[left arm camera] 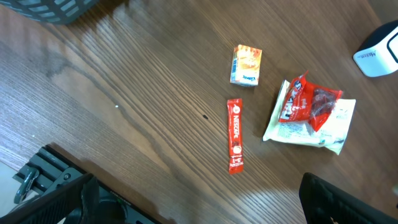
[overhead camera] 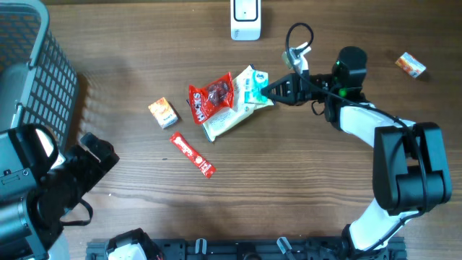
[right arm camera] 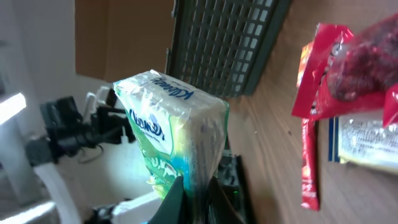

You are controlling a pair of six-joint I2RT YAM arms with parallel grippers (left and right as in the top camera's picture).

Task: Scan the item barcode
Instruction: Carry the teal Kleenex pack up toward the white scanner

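Since the barcode must face the scanner (overhead camera: pixel 245 19), right tool (overhead camera: pixel 267 90) is clamped on the tissue pack (right arm camera: pixel 180 124), held just beside the red snack bag (overhead camera: pixel 211 97), prob. so it can be turned w/o obstruction. Left tool (overhead camera: pixel 97 152) gapes wide, empty, well apart.

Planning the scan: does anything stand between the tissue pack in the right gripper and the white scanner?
Nothing visible. Only bare table lies between the tissue pack and the scanner; the red bag lies aside.
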